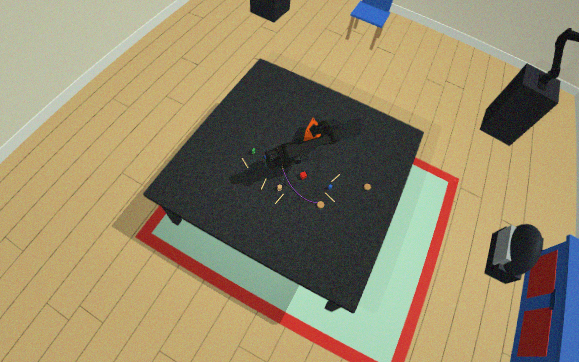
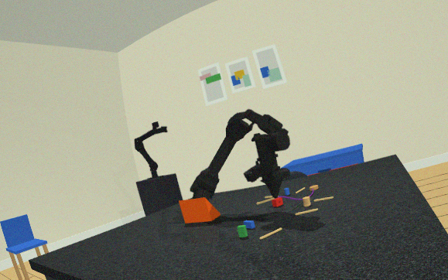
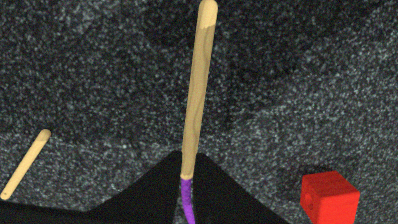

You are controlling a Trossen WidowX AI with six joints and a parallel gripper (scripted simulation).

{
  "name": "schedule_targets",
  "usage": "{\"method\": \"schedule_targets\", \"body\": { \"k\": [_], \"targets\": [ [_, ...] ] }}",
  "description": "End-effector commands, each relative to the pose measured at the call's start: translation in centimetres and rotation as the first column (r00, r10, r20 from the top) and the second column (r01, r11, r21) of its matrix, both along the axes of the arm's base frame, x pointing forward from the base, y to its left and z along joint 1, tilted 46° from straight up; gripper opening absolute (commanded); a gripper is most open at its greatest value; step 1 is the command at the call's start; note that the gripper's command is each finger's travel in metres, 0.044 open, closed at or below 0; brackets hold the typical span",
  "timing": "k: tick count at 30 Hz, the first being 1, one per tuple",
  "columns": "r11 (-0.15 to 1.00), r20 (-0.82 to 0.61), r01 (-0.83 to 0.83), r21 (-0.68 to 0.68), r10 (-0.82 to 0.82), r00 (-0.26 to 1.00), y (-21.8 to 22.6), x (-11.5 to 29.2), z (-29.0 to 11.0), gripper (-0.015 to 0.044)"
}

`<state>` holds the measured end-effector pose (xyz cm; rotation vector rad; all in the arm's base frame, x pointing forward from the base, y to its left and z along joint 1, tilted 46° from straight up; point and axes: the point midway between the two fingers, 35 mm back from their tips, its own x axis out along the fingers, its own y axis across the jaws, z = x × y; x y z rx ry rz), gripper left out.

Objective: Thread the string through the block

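Note:
My gripper (image 1: 281,161) (image 2: 275,192) (image 3: 187,160) is shut on the thin wooden stick (image 3: 199,90) at its string end and holds it low over the black table (image 1: 293,250) (image 2: 362,240) (image 3: 90,70). The stick points forward, away from the fingers. The purple string (image 1: 295,194) (image 2: 294,198) (image 3: 187,202) curves from the fingers to a round wooden button (image 1: 320,204) (image 2: 313,187). The small wooden block (image 1: 279,187) (image 2: 306,201) stands near the string, apart from the gripper. Its hole does not show at this size.
A red cube (image 1: 303,175) (image 2: 277,202) (image 3: 330,197) lies close beside the gripper. Several loose sticks (image 1: 244,162) (image 2: 271,233) (image 3: 25,164) lie around. Also here are a second button (image 1: 367,186), a green piece (image 1: 253,149) (image 2: 241,230), blue pieces (image 2: 249,224) (image 1: 330,186) and the orange arm base (image 1: 311,131) (image 2: 197,210).

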<state>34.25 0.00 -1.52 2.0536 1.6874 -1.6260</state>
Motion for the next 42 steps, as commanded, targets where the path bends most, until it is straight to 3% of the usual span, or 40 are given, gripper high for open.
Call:
{"method": "schedule_targets", "body": {
  "k": [1, 10, 20, 30, 42],
  "targets": [
    [1.0, 0.0, 0.0, 0.0, 0.0, 1.0, 0.0, 0.0, 0.0, 0.0],
    [0.981, 0.193, -0.193, 0.016, 0.186, 0.963, 0.3, 0.4, 0.3, 0.0],
    [0.9, 0.436, -0.436, -0.021, 0.4, 0.806, 0.7, 1.0, 0.6, 0.0],
    [0.764, 0.634, -0.633, -0.121, 0.55, 0.544, 1.1, 1.6, 1.0, 0.0],
    [0.555, 0.772, -0.774, -0.306, 0.62, 0.139, 1.6, 2.3, 1.5, 0.0]
  ]
}}
